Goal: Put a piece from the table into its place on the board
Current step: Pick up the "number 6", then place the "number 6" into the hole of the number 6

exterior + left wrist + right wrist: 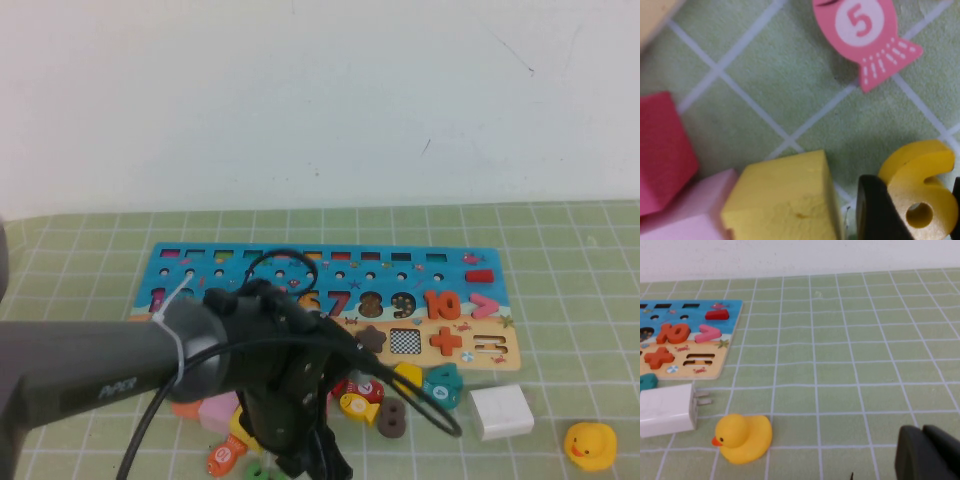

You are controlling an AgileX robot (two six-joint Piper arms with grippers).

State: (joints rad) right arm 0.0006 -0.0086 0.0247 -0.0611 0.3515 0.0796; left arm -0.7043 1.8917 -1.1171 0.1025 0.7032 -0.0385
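Observation:
In the left wrist view my left gripper point(916, 202) is down among the loose pieces, its black fingers point(879, 210) pressed on either side of the yellow numeral "6" point(922, 192), which stands just above the green mat. In the high view the left gripper point(308, 455) is at the table's front, in front of the board point(445, 275), and hides the "6". The arm covers the left part of the board's digit row. My right gripper point(929, 455) is shut and empty over bare mat, far right of the board point(732, 325), and does not show in the high view.
A yellow cube point(785, 200), a pink block point(690, 210), a red block point(660, 150) and a pink fish marked 5 point(865, 35) lie close to the left gripper. Several loose pieces point(390, 400), a white charger point(500, 410) and a yellow duck point(590, 445) lie before the board.

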